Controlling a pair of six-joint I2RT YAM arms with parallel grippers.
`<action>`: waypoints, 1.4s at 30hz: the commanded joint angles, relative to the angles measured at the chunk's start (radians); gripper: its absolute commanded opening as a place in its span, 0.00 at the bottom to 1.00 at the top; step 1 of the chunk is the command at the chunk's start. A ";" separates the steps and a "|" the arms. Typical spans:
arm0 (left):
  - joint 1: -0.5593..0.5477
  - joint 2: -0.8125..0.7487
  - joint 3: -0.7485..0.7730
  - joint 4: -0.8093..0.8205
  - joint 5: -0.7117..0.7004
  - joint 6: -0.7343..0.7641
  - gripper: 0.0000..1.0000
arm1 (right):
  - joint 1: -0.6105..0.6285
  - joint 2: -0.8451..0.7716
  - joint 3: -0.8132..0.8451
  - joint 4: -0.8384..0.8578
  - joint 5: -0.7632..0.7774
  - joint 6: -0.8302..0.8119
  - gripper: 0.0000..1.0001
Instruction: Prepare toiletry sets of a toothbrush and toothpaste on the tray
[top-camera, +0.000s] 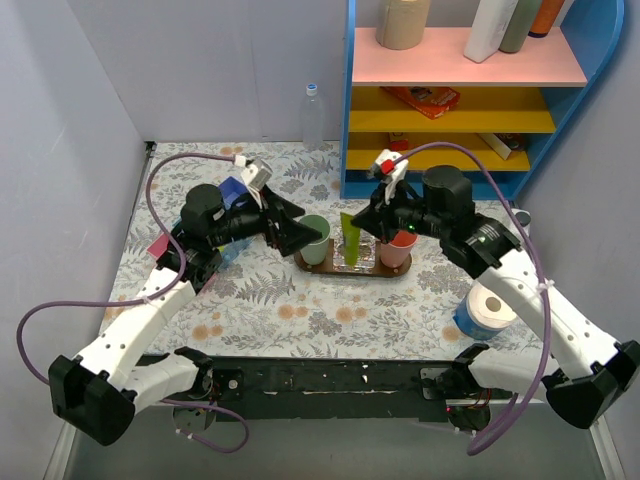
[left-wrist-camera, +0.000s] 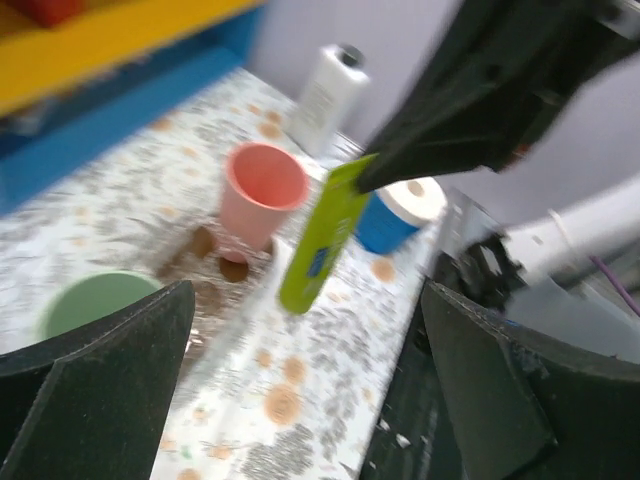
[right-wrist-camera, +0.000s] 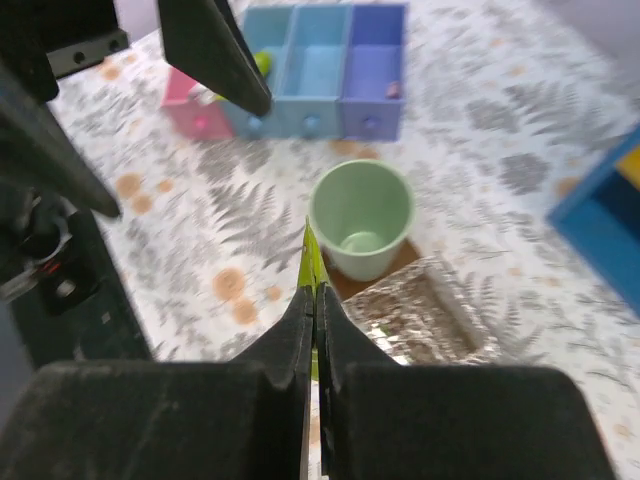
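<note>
The dark-brown tray (top-camera: 385, 273) lies mid-table with a green cup (top-camera: 315, 240), a pink cup (top-camera: 395, 250) and a clear square holder (top-camera: 356, 259) on it. My right gripper (top-camera: 366, 222) is shut on a lime-green flat tube (top-camera: 350, 238) and holds it upright over the holder, between the cups. In the right wrist view the gripper (right-wrist-camera: 314, 300) pinches the tube (right-wrist-camera: 311, 262) edge-on, above the holder (right-wrist-camera: 425, 315) and beside the green cup (right-wrist-camera: 362, 215). My left gripper (top-camera: 296, 232) is open and empty, just left of the green cup. The left wrist view shows the tube (left-wrist-camera: 322, 235). I cannot pick out the pale slim item.
A pink-blue-purple organiser (right-wrist-camera: 310, 70) sits at the table's left behind my left arm. A blue shelf unit (top-camera: 450, 100) stands at the back right. A clear bottle (top-camera: 313, 115) stands at the back wall. A blue-and-white roll (top-camera: 487, 310) lies under my right arm.
</note>
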 joint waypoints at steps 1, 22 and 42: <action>0.142 -0.025 0.034 -0.027 -0.222 0.002 0.98 | -0.015 -0.116 -0.073 0.218 0.229 -0.009 0.01; 0.276 -0.039 -0.141 0.100 -0.596 0.128 0.98 | -0.106 -0.048 -0.273 0.545 0.265 -0.093 0.01; 0.278 -0.016 -0.143 0.098 -0.593 0.146 0.98 | -0.129 0.001 -0.310 0.545 0.211 -0.090 0.01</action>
